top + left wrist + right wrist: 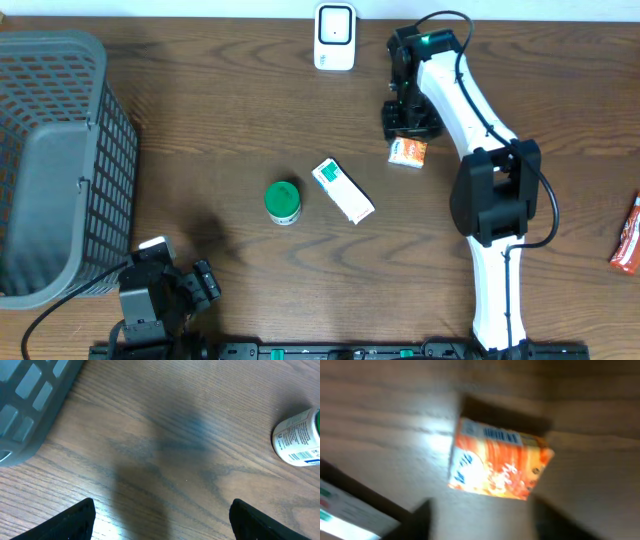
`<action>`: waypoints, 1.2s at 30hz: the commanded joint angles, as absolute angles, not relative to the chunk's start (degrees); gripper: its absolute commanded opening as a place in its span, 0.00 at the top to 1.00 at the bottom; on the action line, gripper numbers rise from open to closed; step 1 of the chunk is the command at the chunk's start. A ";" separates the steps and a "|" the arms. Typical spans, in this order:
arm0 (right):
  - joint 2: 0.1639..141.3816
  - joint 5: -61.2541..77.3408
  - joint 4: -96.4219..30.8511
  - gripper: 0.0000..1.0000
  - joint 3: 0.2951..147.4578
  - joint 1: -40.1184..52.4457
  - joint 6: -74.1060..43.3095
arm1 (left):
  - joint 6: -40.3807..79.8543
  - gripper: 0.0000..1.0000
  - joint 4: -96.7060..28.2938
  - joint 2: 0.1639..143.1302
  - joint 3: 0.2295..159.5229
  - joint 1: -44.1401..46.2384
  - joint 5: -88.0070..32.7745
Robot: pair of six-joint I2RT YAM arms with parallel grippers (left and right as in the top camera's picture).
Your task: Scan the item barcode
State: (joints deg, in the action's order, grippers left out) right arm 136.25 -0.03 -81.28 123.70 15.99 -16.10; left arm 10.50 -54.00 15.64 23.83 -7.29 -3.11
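the orange packet (pixel 408 151) lies flat on the tabletop (pixel 230 120) toward the far edge, right of middle, a barcode strip showing on top. the right gripper (pixel 410 128) hangs just over it, its blurred fingers (pixel 421 519) apart with nothing between them. the white scanner (pixel 334 36) stands at the far edge. the left gripper (pixel 203 284) sits near the near left corner, fingers spread wide, beside the grey basket (pixel 50 160).

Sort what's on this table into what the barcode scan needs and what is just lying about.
For the job: orange box, lying by the right gripper; white scanner at the table's far edge.

Lying about: green-lidded jar; white and green box; grey basket; orange packet at the right edge; left gripper, open over bare wood.
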 commanded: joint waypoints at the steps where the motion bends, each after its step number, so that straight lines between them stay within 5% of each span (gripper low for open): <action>1: 135.55 -2.15 -77.84 0.99 124.68 15.84 -24.14 | 10.17 0.14 -54.17 15.51 24.21 -7.33 -3.62; 28: 143.48 -2.85 -69.91 0.99 123.46 15.88 -33.58 | 10.17 0.14 -54.15 15.51 24.21 -7.33 -3.62; 36: 143.57 5.32 -76.34 0.99 123.46 16.73 -18.74 | 10.17 0.14 -54.17 15.51 24.21 -7.31 -3.62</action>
State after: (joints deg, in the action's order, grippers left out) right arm 143.09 0.49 -74.35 123.63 15.94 -27.51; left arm 10.50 -54.00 15.66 23.83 -7.29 -3.14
